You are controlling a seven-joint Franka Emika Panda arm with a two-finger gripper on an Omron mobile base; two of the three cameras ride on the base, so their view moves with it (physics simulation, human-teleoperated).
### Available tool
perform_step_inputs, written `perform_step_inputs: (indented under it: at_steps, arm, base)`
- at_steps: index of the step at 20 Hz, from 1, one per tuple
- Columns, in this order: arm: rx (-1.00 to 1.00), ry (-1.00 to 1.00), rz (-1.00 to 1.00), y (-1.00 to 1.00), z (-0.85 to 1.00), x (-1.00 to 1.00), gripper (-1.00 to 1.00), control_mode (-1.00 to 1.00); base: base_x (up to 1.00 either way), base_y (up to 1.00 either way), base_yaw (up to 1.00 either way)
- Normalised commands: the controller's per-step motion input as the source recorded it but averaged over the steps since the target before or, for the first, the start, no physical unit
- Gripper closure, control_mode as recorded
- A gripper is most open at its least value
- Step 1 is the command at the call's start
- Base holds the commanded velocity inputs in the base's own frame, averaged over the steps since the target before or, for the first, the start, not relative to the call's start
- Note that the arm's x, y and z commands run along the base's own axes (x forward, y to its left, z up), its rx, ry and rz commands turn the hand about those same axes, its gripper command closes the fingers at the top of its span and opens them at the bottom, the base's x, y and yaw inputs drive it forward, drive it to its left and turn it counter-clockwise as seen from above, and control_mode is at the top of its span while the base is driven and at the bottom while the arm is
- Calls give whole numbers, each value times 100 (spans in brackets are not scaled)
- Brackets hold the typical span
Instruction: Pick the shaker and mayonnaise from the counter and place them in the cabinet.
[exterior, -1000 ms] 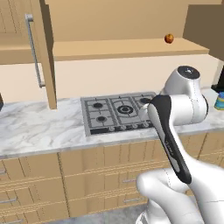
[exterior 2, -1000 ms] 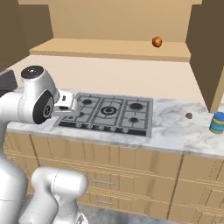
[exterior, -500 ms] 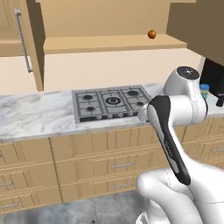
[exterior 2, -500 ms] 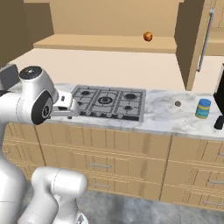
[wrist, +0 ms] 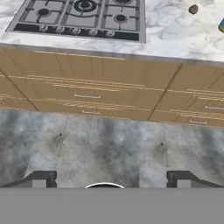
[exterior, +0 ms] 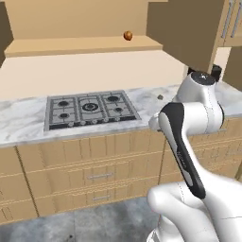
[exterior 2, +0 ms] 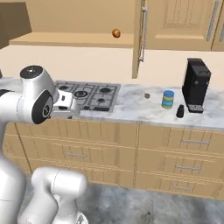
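Observation:
The mayonnaise point(exterior 2: 168, 99), a squat jar with a blue lid and a yellow and teal label, stands on the marble counter point(exterior 2: 131, 105) right of the stove. A small dark shaker point(exterior 2: 180, 111) stands just right of it, nearer the counter's front edge. The cabinet's wide shelf point(exterior 2: 65, 40) runs above the stove, and its door point(exterior 2: 138, 39) with a long grey bar handle stands open. My gripper point(wrist: 111, 181) is open with nothing between its fingertips point(wrist: 40, 178). It hangs in front of the drawers and faces the floor, far left of both things.
A black coffee machine point(exterior 2: 195, 85) stands right of the jar. A gas stove point(exterior 2: 89, 94) is set into the counter. An orange-red fruit point(exterior 2: 116, 33) lies on the shelf. A tiny brown round thing point(exterior 2: 147, 95) lies on the counter. Drawer fronts point(wrist: 109, 92) line the base units.
The base has driven to the right, so the whole scene has slid left in both base views. The jar, shaker and coffee machine have come closer. The gripper stays open.

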Motion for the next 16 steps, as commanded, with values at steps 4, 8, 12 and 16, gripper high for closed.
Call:
perform_step_inputs:
  at_steps: [4, 8, 12, 16]
  arm:
    - [0, 0, 0, 0, 0, 0, -100, 100]
    - [0, 0, 0, 0, 0, 0, -100, 100]
    - [0, 0, 0, 0, 0, 0, -100, 100]
    - [0, 0, 0, 0, 0, 0, -100, 100]
  base:
    - [-42, -77, -7]
    - [-42, -78, -7]
    - [-31, -78, -6]
    - [-5, -77, -4]
